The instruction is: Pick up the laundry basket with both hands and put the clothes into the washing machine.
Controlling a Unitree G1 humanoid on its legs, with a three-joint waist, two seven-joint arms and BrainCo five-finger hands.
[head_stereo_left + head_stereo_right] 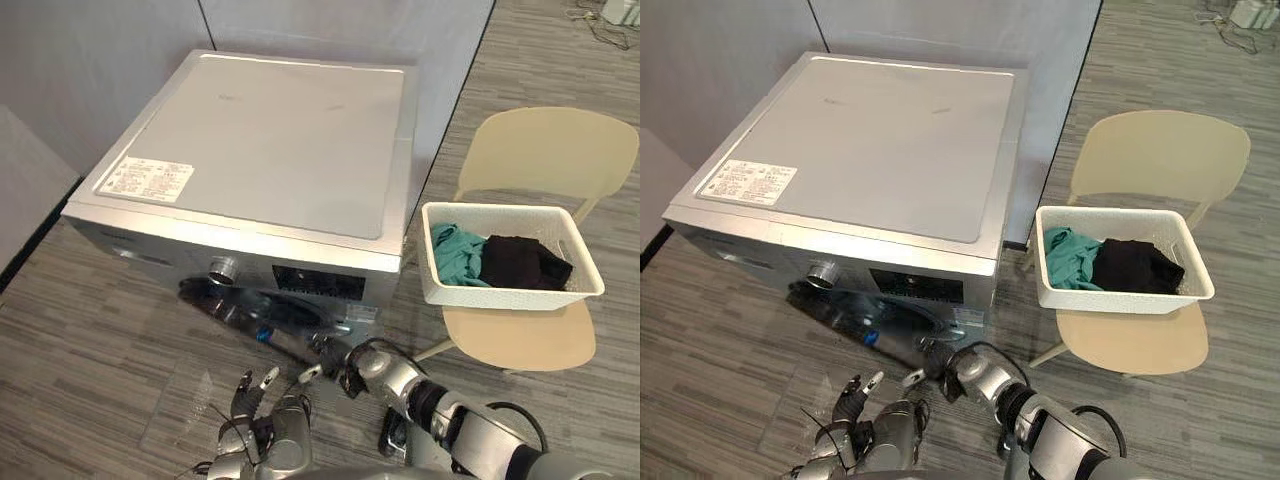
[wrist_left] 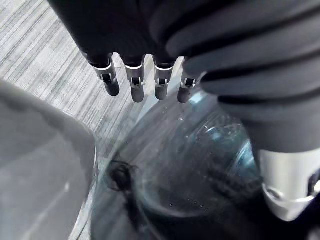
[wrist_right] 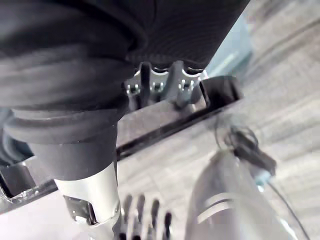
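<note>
On the chair, the laundry basket sits upright, crosswise.

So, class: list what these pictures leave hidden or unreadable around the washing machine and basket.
Drum interior: eye views, hidden under the washing machine top.
Basket floor: eye views, covered by clothes.
Label print: too small.
Right hand grip: right wrist view, behind its dark cover.

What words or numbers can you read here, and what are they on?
White sticker on top of the washing machine: lines of print, too small to read.
Dark panel on the machine's front: faint marks, too blurred to read.
No text here is clear enough to quote.
</note>
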